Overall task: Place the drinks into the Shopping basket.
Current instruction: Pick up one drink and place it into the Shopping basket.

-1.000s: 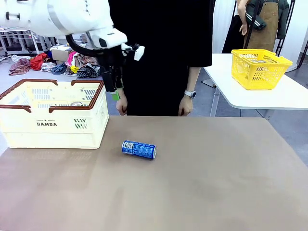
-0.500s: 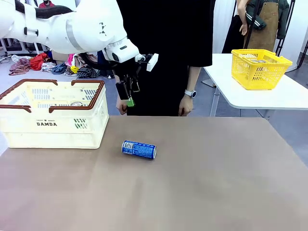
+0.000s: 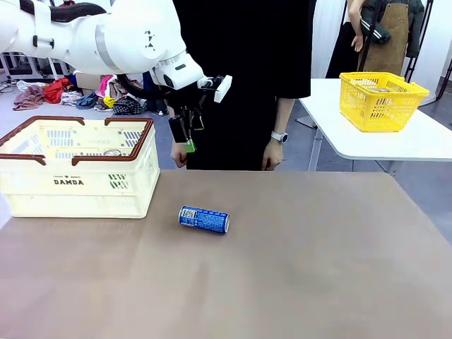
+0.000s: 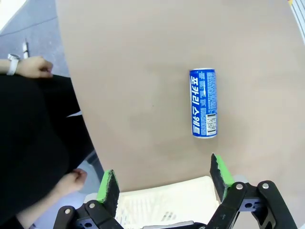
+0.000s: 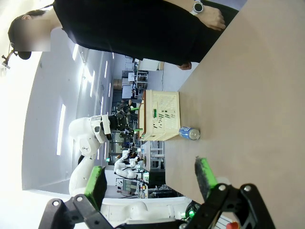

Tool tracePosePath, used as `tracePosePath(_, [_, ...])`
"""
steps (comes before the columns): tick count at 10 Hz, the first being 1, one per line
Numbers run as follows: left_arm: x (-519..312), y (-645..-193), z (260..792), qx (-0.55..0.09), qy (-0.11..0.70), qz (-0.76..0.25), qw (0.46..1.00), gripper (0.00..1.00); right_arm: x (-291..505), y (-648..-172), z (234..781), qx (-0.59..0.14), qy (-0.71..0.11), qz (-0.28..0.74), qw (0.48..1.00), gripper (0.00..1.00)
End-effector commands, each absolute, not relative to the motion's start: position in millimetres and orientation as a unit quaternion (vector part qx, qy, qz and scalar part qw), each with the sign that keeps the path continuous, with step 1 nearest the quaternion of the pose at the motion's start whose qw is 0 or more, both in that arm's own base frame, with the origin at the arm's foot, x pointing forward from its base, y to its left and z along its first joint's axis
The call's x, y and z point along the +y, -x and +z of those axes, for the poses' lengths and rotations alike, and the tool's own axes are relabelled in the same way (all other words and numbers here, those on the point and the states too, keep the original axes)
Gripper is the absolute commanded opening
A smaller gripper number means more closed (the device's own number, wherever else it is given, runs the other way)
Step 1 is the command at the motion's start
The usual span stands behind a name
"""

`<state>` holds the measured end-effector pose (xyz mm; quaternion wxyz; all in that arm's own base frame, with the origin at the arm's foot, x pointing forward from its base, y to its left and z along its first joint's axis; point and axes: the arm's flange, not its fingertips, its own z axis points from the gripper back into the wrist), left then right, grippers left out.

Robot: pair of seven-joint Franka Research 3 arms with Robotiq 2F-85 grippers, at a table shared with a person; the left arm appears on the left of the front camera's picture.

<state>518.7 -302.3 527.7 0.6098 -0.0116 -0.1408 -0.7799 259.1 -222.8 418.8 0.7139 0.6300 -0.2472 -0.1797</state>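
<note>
Blue can [image 3: 203,219] lies sideways on the table [image 3: 296,268] near the Shopping basket [image 3: 78,180]; left gripper [image 3: 185,138] and right gripper [image 5: 150,175] both gape empty.

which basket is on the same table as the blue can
The cream-white DAMDA basket with the brown rim, left of the blue can. The yellow mesh basket stands on a separate white table farther off.

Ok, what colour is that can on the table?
The can is blue with white print; left wrist view shows it best.

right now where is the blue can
Front view: the blue can lies on its side on the table, left of centre, right of the cream basket.
</note>
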Motion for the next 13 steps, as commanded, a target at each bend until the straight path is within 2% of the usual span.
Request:
tracePosePath(1, [-291, -511, 520, -0.124, 0.037, -0.755, 0.643, 1.00, -223, -259, 421, -0.249, -0.632, -0.177, 0.712, 1.00])
tracePosePath(3, [-296, -488, 475, -0.118, 0.057, -0.743, 0.657, 1.00, -223, -259, 421, -0.249, -0.632, -0.177, 0.712, 1.00])
tracePosePath(5, [-305, -479, 441, -0.132, 0.012, -0.721, 0.680, 1.00, -223, -259, 421, -0.249, -0.632, -0.177, 0.712, 1.00])
tracePosePath(8, [-329, -479, 389, -0.129, 0.000, -0.751, 0.648, 1.00, -223, -259, 421, -0.249, -0.632, -0.177, 0.712, 1.00])
tracePosePath(9, [-335, -483, 375, -0.124, -0.026, -0.754, 0.645, 1.00, -223, -259, 421, -0.249, -0.632, -0.177, 0.712, 1.00])
tracePosePath(13, [-350, -487, 331, -0.062, -0.013, -0.774, 0.630, 1.00, -223, -259, 421, -0.249, -0.632, -0.177, 0.712, 1.00])
